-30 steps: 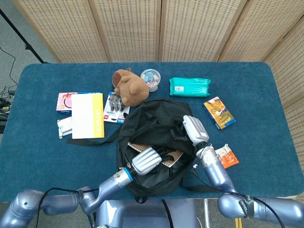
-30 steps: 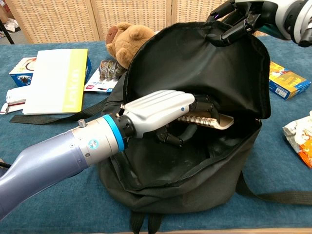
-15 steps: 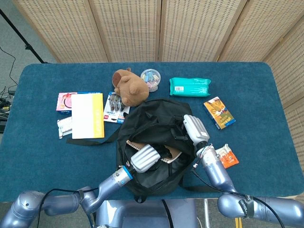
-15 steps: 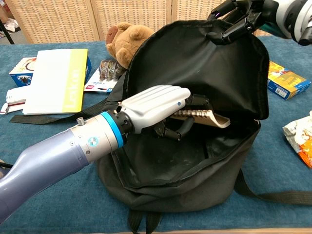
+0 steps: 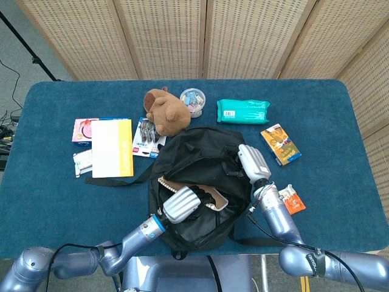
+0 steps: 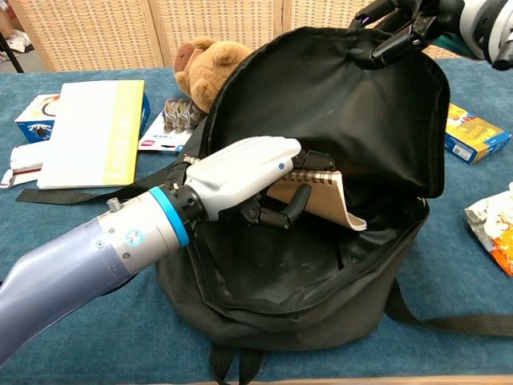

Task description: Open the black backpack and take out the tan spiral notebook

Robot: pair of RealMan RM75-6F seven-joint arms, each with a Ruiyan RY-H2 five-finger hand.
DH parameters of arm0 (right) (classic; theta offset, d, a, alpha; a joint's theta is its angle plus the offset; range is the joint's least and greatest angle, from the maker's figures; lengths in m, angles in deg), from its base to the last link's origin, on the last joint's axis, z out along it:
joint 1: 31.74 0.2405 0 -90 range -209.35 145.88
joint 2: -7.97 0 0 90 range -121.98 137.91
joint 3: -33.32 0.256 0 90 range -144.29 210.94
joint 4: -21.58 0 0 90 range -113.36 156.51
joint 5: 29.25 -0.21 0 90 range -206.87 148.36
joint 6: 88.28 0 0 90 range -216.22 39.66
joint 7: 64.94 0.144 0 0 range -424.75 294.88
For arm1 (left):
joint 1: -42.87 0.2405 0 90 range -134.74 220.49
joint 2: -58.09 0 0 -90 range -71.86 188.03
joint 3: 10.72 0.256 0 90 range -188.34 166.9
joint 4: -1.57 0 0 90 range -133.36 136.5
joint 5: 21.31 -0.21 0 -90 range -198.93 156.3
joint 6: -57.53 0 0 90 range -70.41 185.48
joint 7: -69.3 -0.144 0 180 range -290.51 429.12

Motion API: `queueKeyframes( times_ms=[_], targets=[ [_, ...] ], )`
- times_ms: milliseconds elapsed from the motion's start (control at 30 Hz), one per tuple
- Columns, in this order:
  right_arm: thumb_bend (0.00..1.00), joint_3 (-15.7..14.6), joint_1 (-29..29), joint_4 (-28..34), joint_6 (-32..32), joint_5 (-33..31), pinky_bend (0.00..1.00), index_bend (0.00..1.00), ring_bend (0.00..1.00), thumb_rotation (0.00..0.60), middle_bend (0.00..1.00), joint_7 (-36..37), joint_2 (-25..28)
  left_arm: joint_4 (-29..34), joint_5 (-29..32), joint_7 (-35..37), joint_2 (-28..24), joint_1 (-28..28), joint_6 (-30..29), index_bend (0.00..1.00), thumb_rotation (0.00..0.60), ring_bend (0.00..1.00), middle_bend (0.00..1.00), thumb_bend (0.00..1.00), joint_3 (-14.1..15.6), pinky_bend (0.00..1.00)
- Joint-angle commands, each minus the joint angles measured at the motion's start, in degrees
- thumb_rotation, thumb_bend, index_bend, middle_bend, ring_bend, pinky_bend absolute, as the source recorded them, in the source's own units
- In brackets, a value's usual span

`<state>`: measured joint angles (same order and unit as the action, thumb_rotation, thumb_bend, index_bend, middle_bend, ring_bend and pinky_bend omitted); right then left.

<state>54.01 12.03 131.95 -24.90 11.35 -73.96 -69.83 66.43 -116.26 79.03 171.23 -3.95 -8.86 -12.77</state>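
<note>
Since the earlier frames the left hand (image 6: 240, 172) has moved to the left and slightly up, and the tan spiral notebook (image 6: 317, 192) has tilted up with it, more of its cover now showing inside the mouth of the black backpack (image 6: 321, 273); the fingers are curled around the notebook's coil edge and grip it; the right hand (image 6: 397, 24) pinches the far rim of the flap and holds it raised, keeping the bag open; so the opening is done and the notebook is grasped and partly lifted; what looks left is drawing it clear of the opening.
</note>
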Motion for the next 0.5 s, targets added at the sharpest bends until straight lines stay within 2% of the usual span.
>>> queueKeyframes(
  times_ms=[33,333,500],
  targets=[
    [0.65,-0.17,0.13,-0.57,0.03,-0.44,0.63,0.72,0.57,0.600,0.65,-0.29,-0.36,2.21,-0.40,2.85,-1.87,1.07,-1.36,0.78,0.600,0.47,0.58,1.00,0.91,0.59],
    [0.65,-0.56,0.71,-1.37,-0.37,-1.76,0.63,0.72,0.57,0.600,0.65,-0.87,-1.93,6.42,-1.85,10.66,-4.50,2.33,-5.26,0.78,0.600,0.47,0.58,1.00,1.08,0.59],
    [0.65,-0.58,0.94,-1.47,-0.03,-2.16,0.63,0.72,0.57,0.600,0.65,-1.52,-2.30,6.99,-3.19,12.74,-4.88,2.86,-7.79,0.78,0.600,0.47,0.58,1.00,1.00,0.59]
  ],
)
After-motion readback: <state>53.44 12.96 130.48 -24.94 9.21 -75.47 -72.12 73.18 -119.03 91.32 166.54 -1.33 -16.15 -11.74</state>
